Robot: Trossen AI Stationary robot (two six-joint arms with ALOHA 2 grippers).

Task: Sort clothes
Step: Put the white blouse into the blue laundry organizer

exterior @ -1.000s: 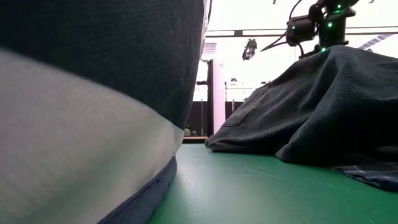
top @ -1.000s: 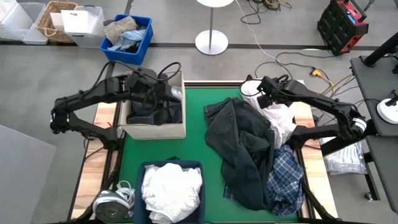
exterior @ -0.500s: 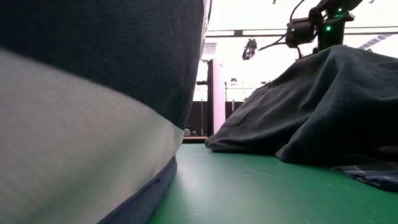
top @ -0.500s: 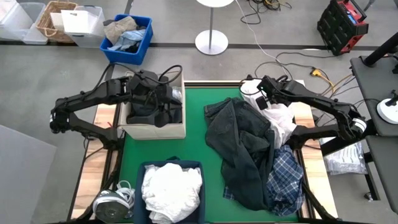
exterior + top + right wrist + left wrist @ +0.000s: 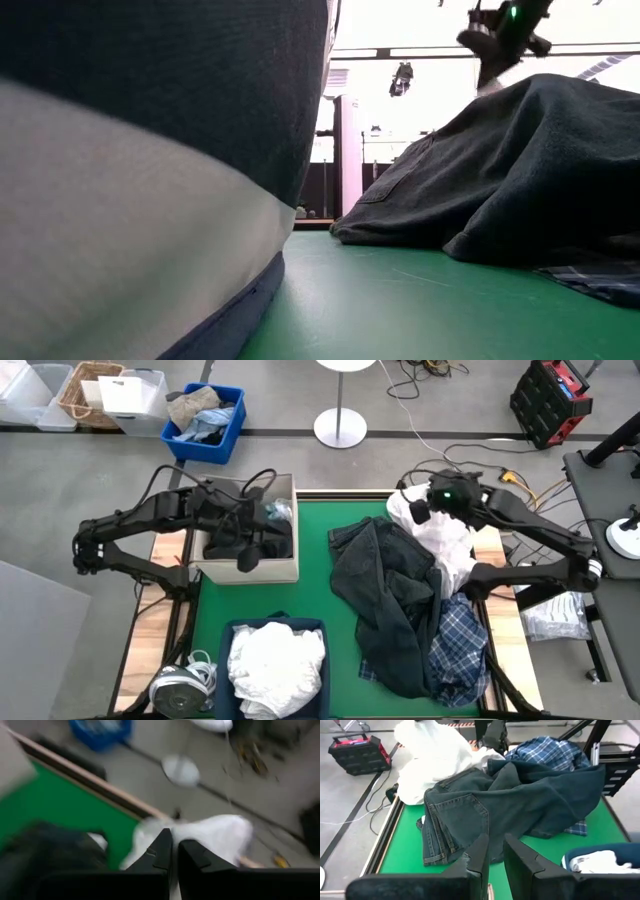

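The left hand (image 5: 247, 556) hung above the beige box (image 5: 248, 568) at the left of the green surface (image 5: 315, 595), fingers (image 5: 481, 852) nearly pressed together with nothing between them. The right hand (image 5: 422, 512) was over the white garment (image 5: 445, 545) at the far right edge; its fingers (image 5: 162, 851) were close together, gripping it. Dark jeans (image 5: 385, 575) and a plaid shirt (image 5: 458, 635) lay heaped beside it. White clothes (image 5: 275, 665) filled the blue bin (image 5: 229, 630).

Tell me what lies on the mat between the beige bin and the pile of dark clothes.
Nothing: in the high view, bare green mat separates the beige bin from the dark clothes.
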